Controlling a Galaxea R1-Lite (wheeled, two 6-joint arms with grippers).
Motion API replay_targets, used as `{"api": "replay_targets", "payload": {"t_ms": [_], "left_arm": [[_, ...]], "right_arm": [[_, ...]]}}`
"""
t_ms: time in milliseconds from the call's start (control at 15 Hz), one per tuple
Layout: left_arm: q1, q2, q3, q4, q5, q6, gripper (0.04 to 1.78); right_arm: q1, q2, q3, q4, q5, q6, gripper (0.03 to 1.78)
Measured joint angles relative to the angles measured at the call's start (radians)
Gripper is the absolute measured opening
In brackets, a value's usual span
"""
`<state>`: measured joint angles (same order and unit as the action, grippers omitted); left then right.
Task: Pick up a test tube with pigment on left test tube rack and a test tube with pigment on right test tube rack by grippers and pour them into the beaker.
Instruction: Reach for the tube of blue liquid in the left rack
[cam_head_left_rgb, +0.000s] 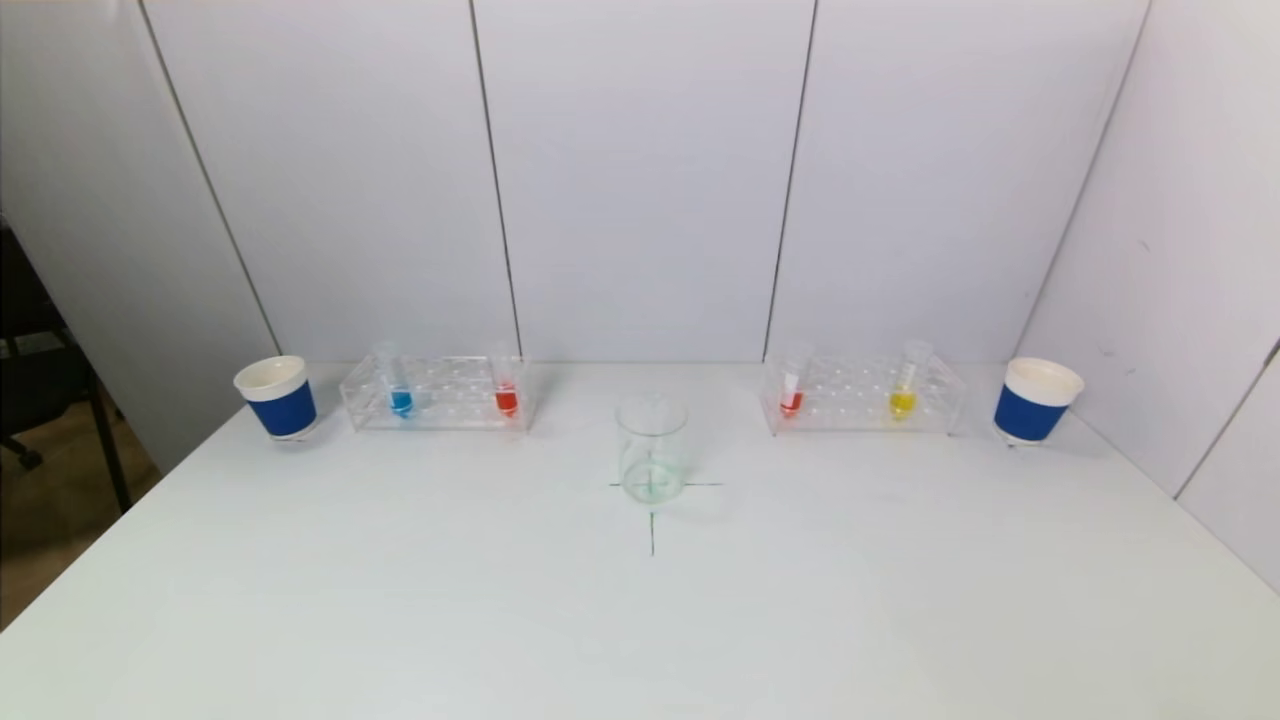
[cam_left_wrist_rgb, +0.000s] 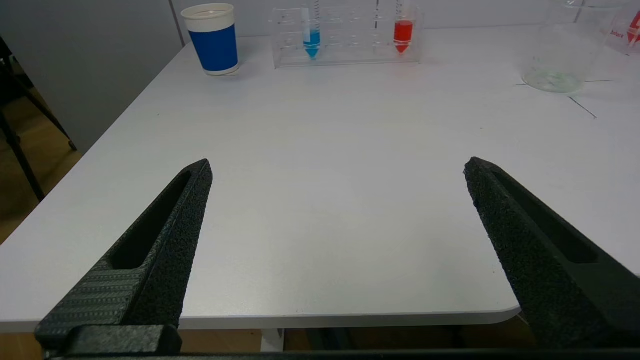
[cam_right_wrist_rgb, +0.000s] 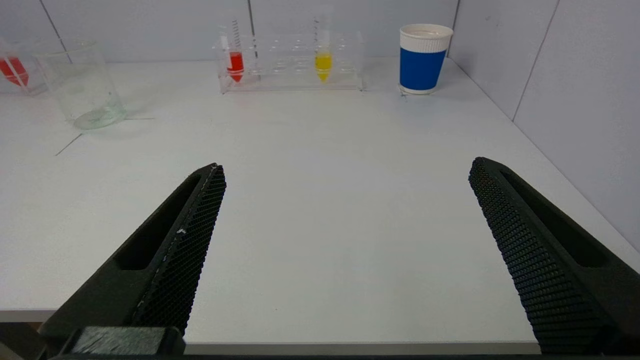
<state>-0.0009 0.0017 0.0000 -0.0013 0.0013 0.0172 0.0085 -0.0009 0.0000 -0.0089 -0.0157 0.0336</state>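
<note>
- Both claws, left claw (cam_left_wrist_rgb: 337, 167) and right claw (cam_right_wrist_rgb: 347, 167), gape empty at lower frame, above the desk (cam_head_left_rgb: 640, 620) edge.
- I see tubes racked upper frame: blue tube (cam_head_left_rgb: 401, 400), yellow tube (cam_head_left_rgb: 903, 402); beaker (cam_head_left_rgb: 652, 448) centre.
- Risk, I judge: clear, slim tubes invite a slipped grip and spillage.

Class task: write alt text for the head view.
An empty glass beaker stands mid-table between two clear racks: the left rack holds blue and red tubes, the right rack red and yellow. A blue cup flanks each rack.

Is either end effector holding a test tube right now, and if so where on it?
Nothing is held. The left end effector and right end effector are both open, empty, at the table's near edge.
</note>
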Motion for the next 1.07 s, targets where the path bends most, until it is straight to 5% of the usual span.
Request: {"api": "replay_targets", "payload": {"t_ms": [1067], "left_arm": [[0.0, 0.0, 0.0, 0.001, 0.0, -0.005, 1.76]], "right_arm": [[0.0, 0.0, 0.0, 0.0, 0.0, 0.0, 1.77]]}}
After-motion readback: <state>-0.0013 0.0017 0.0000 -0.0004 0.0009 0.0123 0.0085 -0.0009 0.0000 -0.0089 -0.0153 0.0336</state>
